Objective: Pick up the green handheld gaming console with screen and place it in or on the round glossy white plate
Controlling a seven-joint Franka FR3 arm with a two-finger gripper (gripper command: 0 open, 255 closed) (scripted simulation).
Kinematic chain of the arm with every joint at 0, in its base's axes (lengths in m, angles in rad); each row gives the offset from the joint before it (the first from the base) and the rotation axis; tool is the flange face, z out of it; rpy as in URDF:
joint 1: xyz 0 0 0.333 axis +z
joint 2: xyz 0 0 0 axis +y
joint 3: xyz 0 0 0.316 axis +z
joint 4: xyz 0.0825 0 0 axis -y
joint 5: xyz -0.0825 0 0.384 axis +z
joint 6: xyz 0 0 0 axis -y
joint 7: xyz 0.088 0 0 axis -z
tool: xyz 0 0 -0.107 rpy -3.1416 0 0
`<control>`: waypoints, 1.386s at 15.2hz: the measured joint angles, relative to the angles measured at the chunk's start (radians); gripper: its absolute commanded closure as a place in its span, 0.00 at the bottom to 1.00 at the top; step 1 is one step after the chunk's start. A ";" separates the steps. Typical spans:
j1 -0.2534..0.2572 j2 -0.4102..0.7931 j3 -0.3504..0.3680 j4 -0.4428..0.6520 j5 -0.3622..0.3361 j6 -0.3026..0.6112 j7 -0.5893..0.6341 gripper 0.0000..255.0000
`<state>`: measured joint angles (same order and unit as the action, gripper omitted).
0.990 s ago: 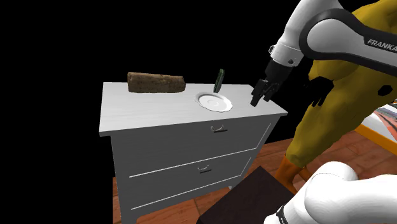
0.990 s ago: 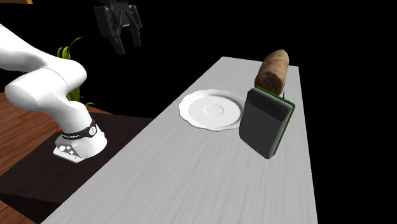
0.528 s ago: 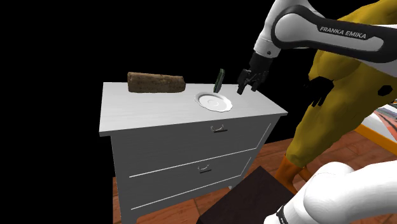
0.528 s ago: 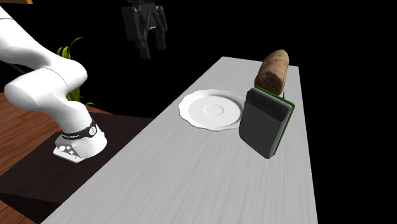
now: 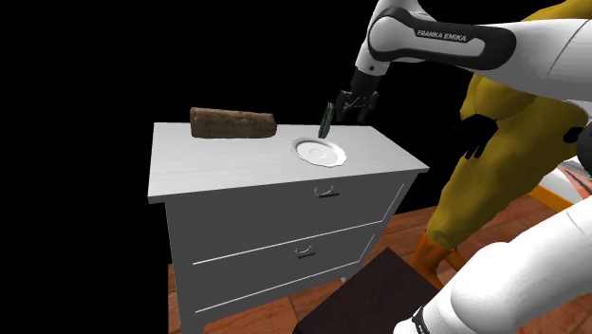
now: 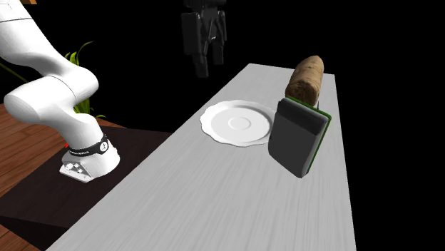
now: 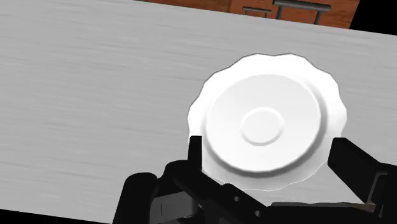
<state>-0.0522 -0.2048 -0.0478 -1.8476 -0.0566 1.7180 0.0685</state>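
While the hand [image 6: 204, 65] hangs in the air above the desk [image 6: 214, 200], its two black fingers [image 7: 195, 153] stand apart with nothing between them but the plate [image 7: 198, 111] seen far below. The hand is released and grasps nothing, touching neither plate nor desk.

The green-edged console [image 6: 298, 137] stands on the desk just beside the plate [image 6: 211, 121], on the side away from the arm's stand. In the second exterior view it lies to the right of the plate and lower than the hand, and the brown loaf [image 6: 305, 78] lies behind it. Its long axis is near upright but leaning. The broad dark face turns toward the second exterior camera. The shoulder view catches the console [image 5: 327, 118] edge-on as a thin slanted strip at the desk's far edge, behind the plate [image 5: 320, 151]. There the hand [image 5: 349, 102] appears close to the strip's upper end, on its right.

The coming move therefore seems to turn on carrying the hand across the plate and down toward the console's top. The jaws would need to be set across its thin dimension, since the broad face looks too wide to span. Standing on edge and leaning, the console would probably topple at a sideways nudge.
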 measured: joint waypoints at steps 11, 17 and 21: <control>-0.052 0.457 -0.047 0.564 0.020 -0.104 0.011 0.00; -0.059 0.497 -0.050 0.543 0.023 -0.045 0.012 0.00; -0.059 0.491 -0.050 0.504 0.022 -0.011 0.013 0.00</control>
<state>-0.1107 0.2864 -0.0983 -1.3441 -0.0345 1.7070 0.0819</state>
